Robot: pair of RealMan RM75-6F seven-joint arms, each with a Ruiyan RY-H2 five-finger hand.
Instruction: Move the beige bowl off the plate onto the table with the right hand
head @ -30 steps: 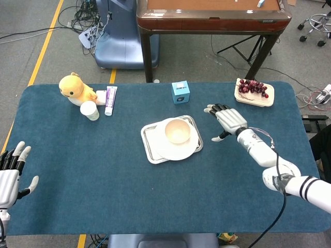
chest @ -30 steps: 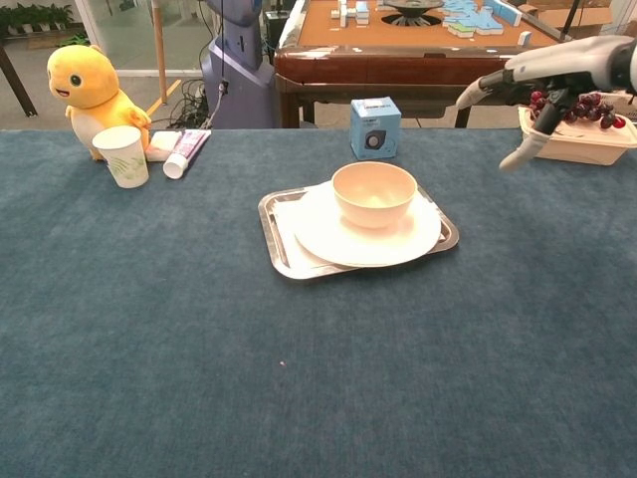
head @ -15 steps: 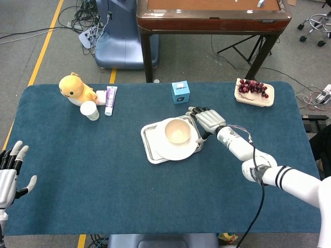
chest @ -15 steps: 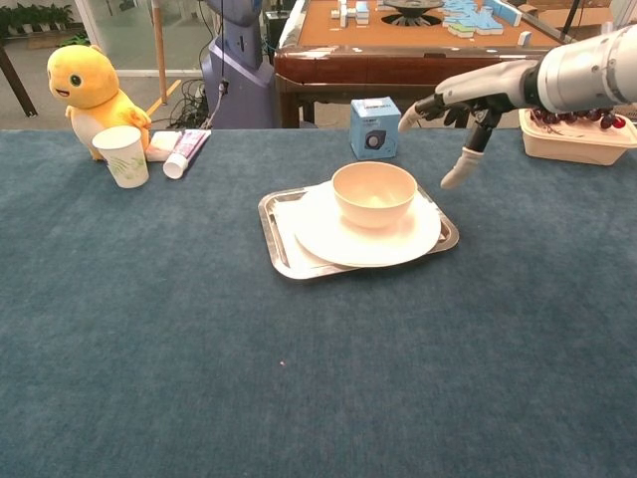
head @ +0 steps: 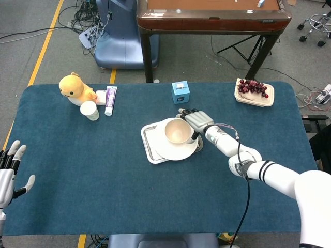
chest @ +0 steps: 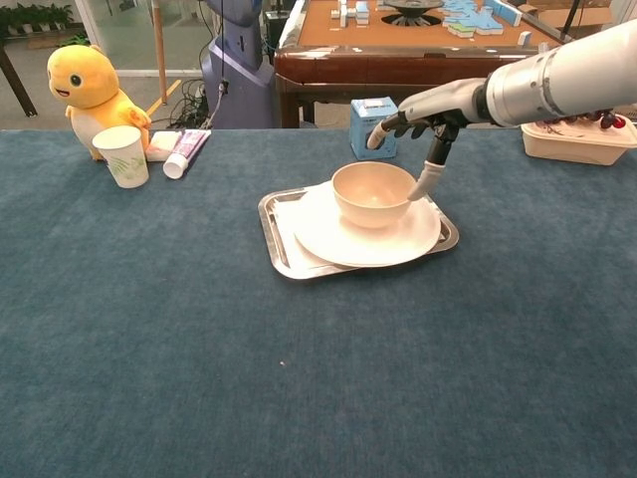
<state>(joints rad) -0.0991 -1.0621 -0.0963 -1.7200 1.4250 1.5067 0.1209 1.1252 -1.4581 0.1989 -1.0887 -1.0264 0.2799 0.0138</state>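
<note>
Careful, your right hand [chest: 423, 118] hangs spread and empty at the rim of the beige bowl [chest: 373, 193], which sits on the plate [chest: 398, 243], so closing unevenly could tip it or drag the plate along.

Robot lab: floor cables [head: 85, 18], taped floor line [head: 44, 49].

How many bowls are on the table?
1. The beige bowl sits on the white plate in the metal tray, mid-table, with the right hand beside it. None seems hidden.
</note>
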